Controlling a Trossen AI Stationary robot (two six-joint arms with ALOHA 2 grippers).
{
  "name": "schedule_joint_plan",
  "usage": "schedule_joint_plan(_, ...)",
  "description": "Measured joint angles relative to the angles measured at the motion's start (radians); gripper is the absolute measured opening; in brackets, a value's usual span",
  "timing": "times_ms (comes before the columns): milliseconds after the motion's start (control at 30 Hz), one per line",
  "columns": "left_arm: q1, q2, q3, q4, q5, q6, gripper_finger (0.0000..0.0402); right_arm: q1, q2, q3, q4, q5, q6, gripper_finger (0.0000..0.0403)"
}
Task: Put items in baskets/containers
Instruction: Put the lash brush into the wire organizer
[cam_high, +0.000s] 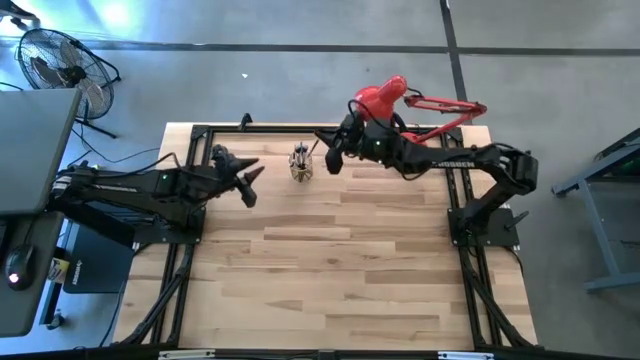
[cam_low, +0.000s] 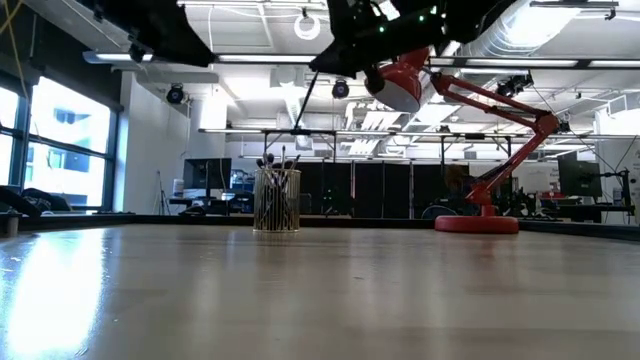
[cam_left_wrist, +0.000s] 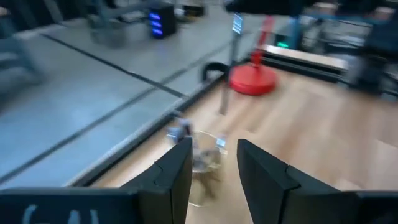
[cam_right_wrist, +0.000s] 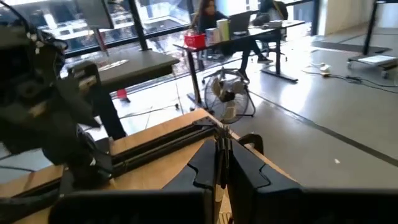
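Pale wooden-plank table (cam_high: 330, 260) carries a red desk lamp (cam_low: 470, 150) and, near its far edge, a small clear yellowish cup (cam_high: 301, 166) of thin dark sticks (cam_low: 276, 160); right gripper (cam_high: 331, 157) pinches one thin stick (cam_right_wrist: 219, 149) above it; left gripper (cam_high: 250, 180), fingers apart, empty

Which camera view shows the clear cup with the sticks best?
The low view: the cup stands whole and side-on, dark sticks rising from it. The high view shows it small from above. The left wrist view blurs it. The right wrist view shows only a sliver of it at the bottom edge.
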Motion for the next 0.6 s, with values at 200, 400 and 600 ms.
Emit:
schedule_joint_plan(200, 0.0, 0.0, 0.0, -0.008, -0.099, 0.021, 0.0124, -0.016, 0.108, 0.033, 0.036, -0.056, -0.041, 0.001)
schedule_joint_plan(400, 0.0, 0.0, 0.0, -0.037, -0.098, 0.018, 0.0124, -0.017, 0.234, 0.159, -0.052, -0.055, -0.11, 0.001)
schedule_joint_plan(600, 0.0, 0.0, 0.0, -0.057, -0.1, 0.002, 0.0124, -0.016, 0.333, 0.297, -0.216, -0.041, -0.211, 0.001)
